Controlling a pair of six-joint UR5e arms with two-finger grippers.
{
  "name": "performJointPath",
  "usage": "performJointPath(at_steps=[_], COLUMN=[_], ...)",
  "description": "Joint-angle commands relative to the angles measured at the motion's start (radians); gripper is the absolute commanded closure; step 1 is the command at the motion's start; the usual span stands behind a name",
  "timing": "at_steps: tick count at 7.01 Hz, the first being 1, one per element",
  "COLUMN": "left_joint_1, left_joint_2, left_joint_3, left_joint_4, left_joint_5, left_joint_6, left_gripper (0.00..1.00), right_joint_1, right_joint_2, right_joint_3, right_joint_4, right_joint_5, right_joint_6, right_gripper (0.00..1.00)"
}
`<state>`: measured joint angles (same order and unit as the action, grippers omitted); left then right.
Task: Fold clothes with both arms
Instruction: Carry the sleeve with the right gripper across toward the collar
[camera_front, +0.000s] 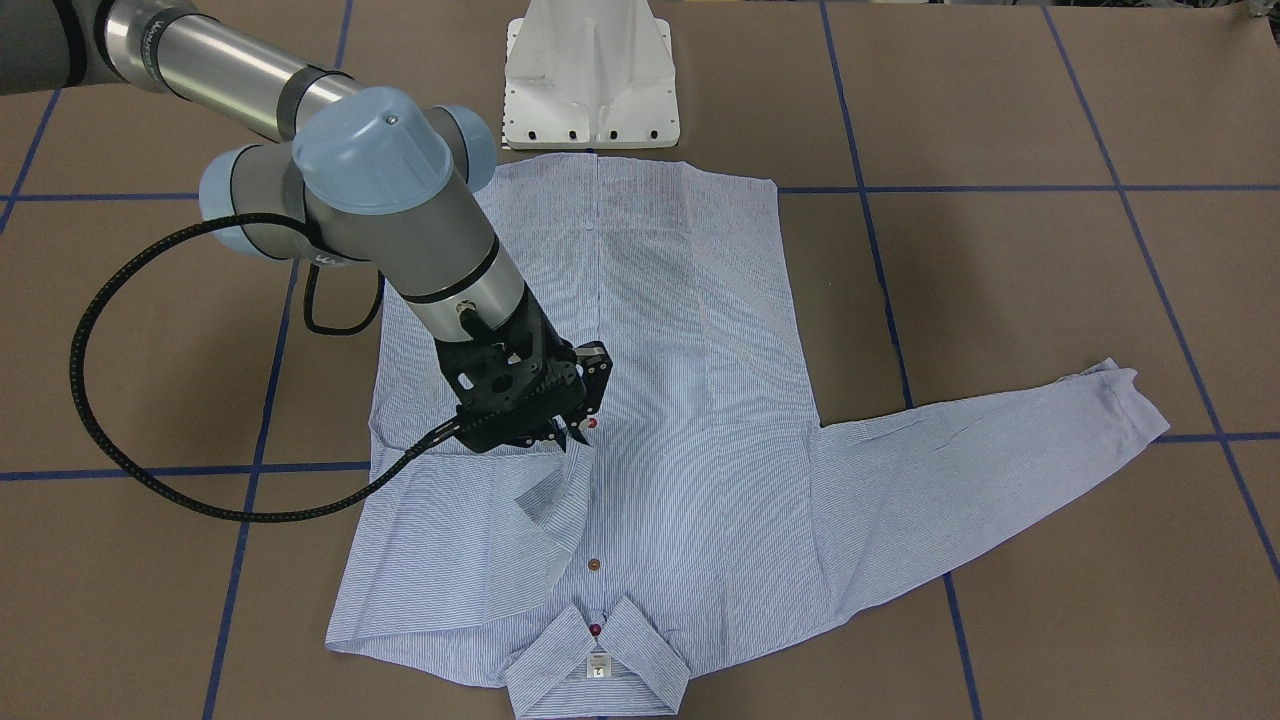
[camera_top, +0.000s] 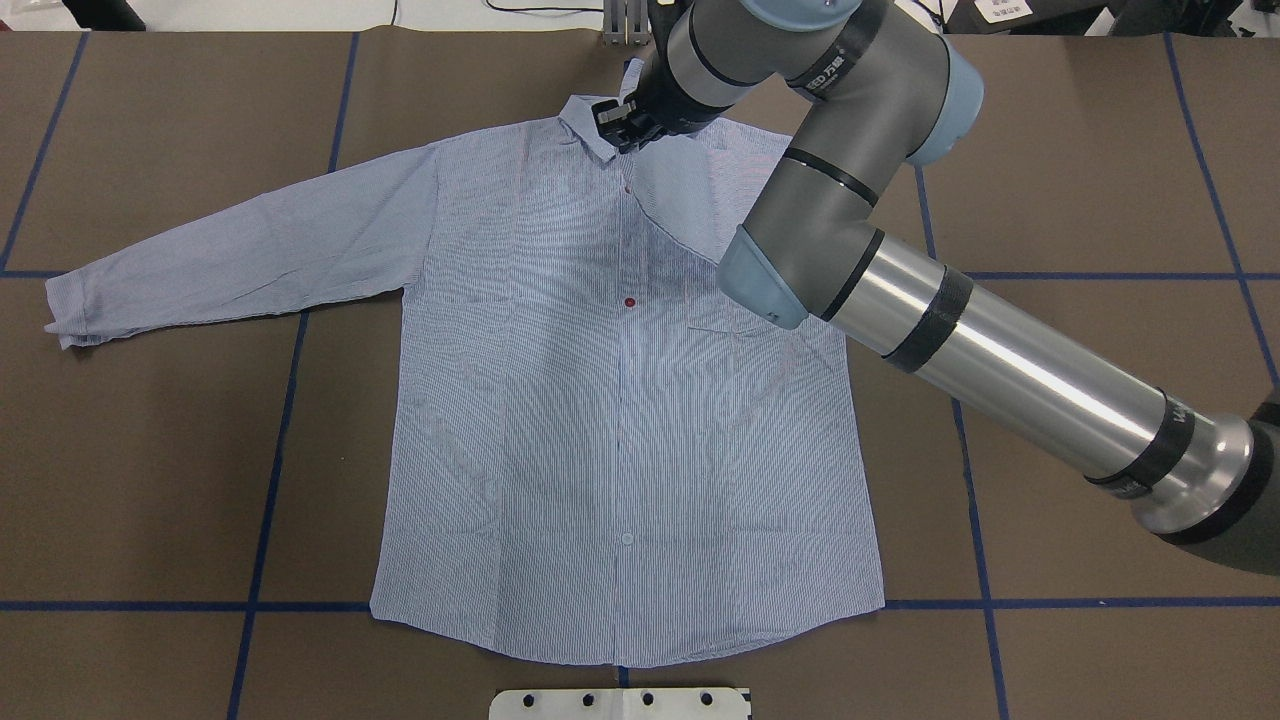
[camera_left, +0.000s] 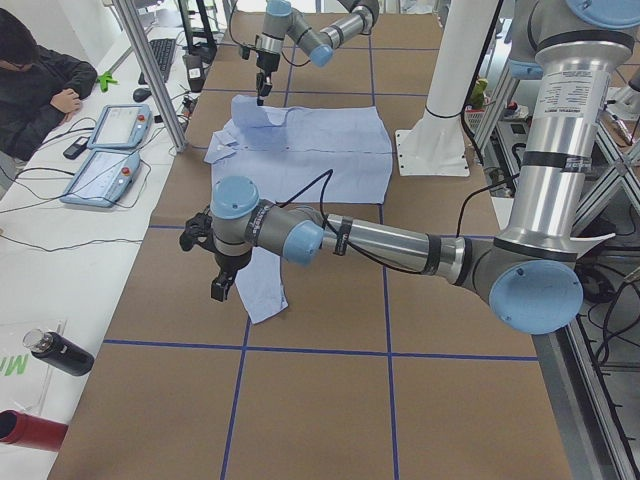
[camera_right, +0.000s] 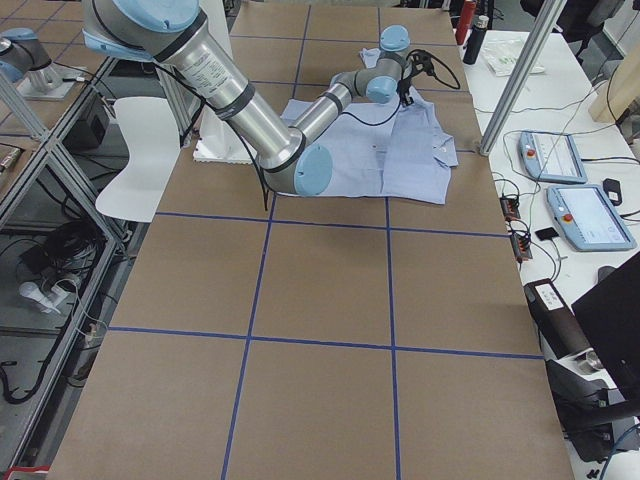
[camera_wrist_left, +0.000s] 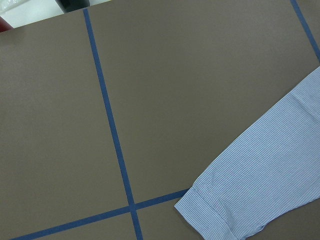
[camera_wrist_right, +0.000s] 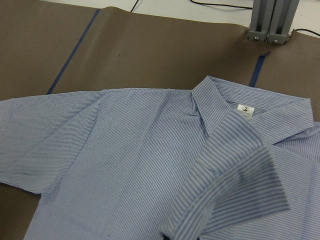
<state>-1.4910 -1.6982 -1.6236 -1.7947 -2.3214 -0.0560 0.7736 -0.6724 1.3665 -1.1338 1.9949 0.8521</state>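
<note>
Clearly the right gripper (camera_front: 572, 432) pinches a cuff (camera_wrist_right: 225, 190) above the chest of the shirt (camera_front: 690, 420) spread on the table (camera_front: 1000, 300) (whether the left gripper (camera_left: 222, 287) is spread I cannot tell), and a high release could leave that sleeve (camera_front: 460, 530) crooked.

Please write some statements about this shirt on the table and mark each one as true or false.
1. The shirt lies with its buttoned front up. True.
2. Both sleeves lie stretched out sideways. False: only one sleeve does; the right gripper holds the other sleeve over the chest.
3. The collar is next to the white base. False: the hem lies by the white base; the collar is at the far side.
4. The left wrist view shows a cuff lying near blue tape. True.
</note>
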Motion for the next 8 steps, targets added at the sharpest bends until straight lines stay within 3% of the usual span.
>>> performJointPath(at_steps=[1,3,5,6,7,8], left_joint_1=[0.000,0.000,0.000,0.000,0.000,0.000], left_joint_2=[0.000,0.000,0.000,0.000,-0.005,-0.008], left_joint_3=[-0.001,0.001,0.001,0.004,0.014,0.025], left_joint_4=[0.000,0.000,0.000,0.000,-0.002,-0.005], left_joint_5=[0.000,0.000,0.000,0.002,0.002,0.004], left_joint_6=[-0.001,-0.001,-0.001,0.001,0.002,0.004], left_gripper=[0.01,0.01,0.01,0.01,0.01,0.01], right_joint_1=[-0.023,-0.057,-0.100,-0.131,-0.178,-0.221], right_joint_2=[0.008,0.080,0.180,0.194,0.206,0.220], right_joint_3=[-0.058,-0.201,-0.343,-0.368,-0.369,-0.375], right_joint_4=[0.031,0.064,0.066,0.066,0.065,0.057], right_joint_5=[-0.004,-0.004,-0.062,-0.094,-0.184,-0.282], right_joint_6=[0.008,0.007,0.008,0.008,0.008,0.008], right_gripper=[1.00,1.00,1.00,0.69,0.08,0.01])
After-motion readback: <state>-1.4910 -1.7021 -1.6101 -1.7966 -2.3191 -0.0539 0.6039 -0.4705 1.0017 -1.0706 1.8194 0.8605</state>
